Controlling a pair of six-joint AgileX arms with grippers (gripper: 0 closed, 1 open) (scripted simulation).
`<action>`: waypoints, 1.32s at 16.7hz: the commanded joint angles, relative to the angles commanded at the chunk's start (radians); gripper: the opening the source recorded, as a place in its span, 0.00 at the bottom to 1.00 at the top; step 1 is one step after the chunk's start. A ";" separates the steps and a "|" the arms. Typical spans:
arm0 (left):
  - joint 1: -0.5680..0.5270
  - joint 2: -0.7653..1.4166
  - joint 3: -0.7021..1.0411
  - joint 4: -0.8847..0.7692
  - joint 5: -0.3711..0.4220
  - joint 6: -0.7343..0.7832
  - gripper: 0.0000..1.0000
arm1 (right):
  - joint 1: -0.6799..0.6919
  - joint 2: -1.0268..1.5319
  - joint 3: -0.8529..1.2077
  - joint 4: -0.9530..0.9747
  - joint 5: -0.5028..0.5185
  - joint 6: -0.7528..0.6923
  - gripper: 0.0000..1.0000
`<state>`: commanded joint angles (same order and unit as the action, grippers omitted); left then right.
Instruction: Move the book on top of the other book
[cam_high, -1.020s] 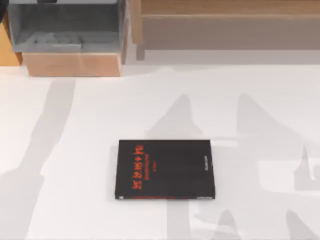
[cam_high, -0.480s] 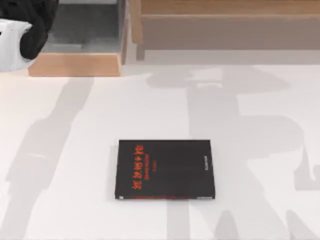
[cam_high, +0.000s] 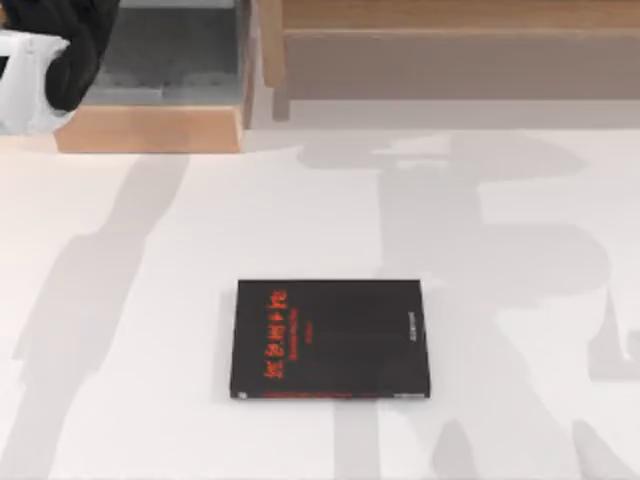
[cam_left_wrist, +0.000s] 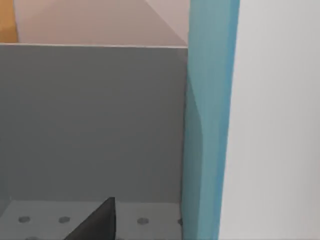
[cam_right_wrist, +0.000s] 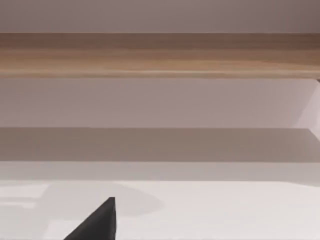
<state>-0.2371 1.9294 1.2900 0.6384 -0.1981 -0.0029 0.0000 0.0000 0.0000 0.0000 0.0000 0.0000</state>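
Item: black book (cam_high: 331, 339), flat on the worktop (cam_high: 520, 300), centre, unmoved.
Item: light blue book (cam_left_wrist: 207, 125), upright beside the grey bin (cam_left_wrist: 95, 120) wall, not yet lifted.
Left arm (cam_high: 45, 60): newly arrived over the bin at far left; approach under way. End effector state: cannot tell.

White table (cam_high: 150, 300); wood shelf (cam_high: 450, 30) behind

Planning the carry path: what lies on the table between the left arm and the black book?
In the top view, the stretch from the left arm at the far-left corner to the black book is bare white table, crossed only by shadows.
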 joint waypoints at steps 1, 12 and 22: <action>0.001 0.015 0.020 -0.005 0.001 0.000 1.00 | 0.000 0.000 0.000 0.000 0.000 0.000 1.00; 0.008 0.085 0.120 -0.035 0.009 -0.001 0.85 | 0.000 0.000 0.000 0.000 0.000 0.000 1.00; 0.008 0.085 0.120 -0.035 0.009 -0.001 0.10 | 0.000 0.000 0.000 0.000 0.000 0.000 1.00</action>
<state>-0.2286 2.0147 1.4102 0.6029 -0.1887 -0.0034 0.0000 0.0000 0.0000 0.0000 0.0000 0.0000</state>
